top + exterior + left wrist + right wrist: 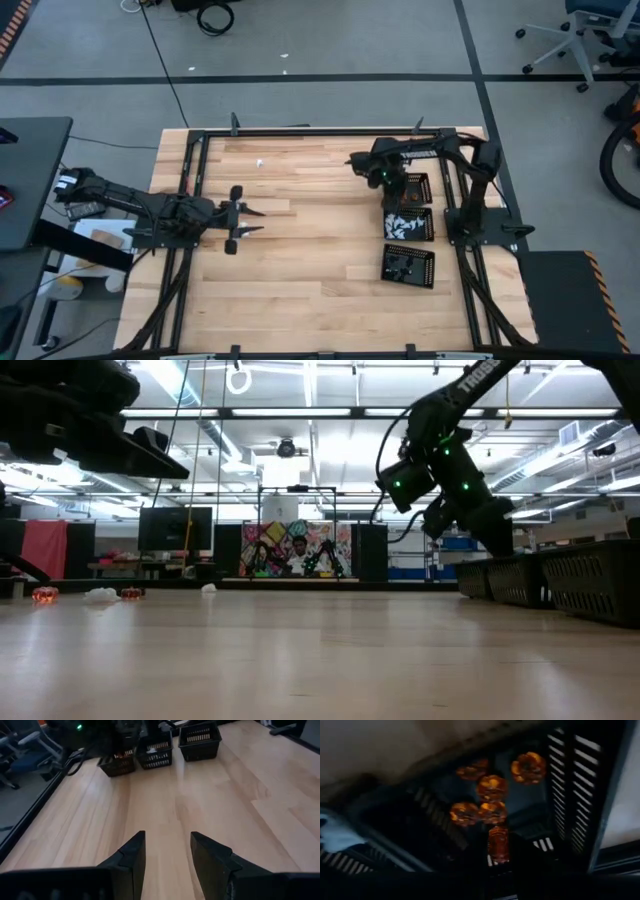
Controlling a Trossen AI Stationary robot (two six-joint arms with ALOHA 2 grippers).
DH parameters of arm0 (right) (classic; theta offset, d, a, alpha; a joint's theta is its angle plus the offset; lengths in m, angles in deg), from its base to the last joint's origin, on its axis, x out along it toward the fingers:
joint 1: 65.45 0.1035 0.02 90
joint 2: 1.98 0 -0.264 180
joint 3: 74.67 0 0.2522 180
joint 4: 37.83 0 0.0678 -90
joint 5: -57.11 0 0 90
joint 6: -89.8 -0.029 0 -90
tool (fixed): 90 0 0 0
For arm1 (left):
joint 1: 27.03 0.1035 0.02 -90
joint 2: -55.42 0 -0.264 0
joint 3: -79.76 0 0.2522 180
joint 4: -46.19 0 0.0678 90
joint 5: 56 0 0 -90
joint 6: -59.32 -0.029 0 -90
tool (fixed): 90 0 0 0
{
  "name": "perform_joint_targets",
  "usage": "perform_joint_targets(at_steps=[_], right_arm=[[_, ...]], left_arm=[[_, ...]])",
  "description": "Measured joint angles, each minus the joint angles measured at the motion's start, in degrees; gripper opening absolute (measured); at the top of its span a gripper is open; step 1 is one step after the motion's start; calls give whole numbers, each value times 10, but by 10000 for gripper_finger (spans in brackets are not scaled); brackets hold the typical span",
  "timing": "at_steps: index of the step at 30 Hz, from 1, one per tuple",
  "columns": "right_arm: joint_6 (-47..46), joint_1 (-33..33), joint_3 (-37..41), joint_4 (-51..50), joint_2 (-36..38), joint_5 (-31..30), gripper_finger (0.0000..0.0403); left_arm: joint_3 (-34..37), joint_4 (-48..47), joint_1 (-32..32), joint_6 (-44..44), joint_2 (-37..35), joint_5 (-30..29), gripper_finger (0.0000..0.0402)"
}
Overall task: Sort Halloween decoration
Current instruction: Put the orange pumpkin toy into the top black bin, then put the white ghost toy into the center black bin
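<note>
Right wrist view shows the right gripper (498, 851) pinching a small orange pumpkin-like decoration (498, 842) above the far black perforated plastic basket (411, 187), at two o'clock on the table. Releasing off-centre could bounce it out. The left gripper (168, 851) is moving, part open, at nine o'clock.

You're looking at a pale wooden table (310, 260) carrying three black perforated trays (408, 266) in a row along its right side, while one small white piece (259, 162) lies alone near the far edge.
</note>
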Motion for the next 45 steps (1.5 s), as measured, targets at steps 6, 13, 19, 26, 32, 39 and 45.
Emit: perform_joint_targets(at_steps=[6,13,19,26,32,39,45], right_arm=[[25,-40,0,-4,0,6,113],[23,-53,-40,-41,0,42,166],[28,-38,-133,32,12,28,171],[58,-28,-171,327,30,58,170],[44,-12,-122,606,26,154,170],[68,33,7,964,26,165,170],[70,45,83,1124,26,171,169]], left_arm=[[0,0,0,10,0,-20,142],[0,0,44,71,0,-140,142],[0,0,166,113,33,-100,134],[1,42,328,158,140,-25,121],[0,135,399,166,212,-25,122],[0,212,451,210,311,-15,161],[-43,254,480,219,412,-15,180]])
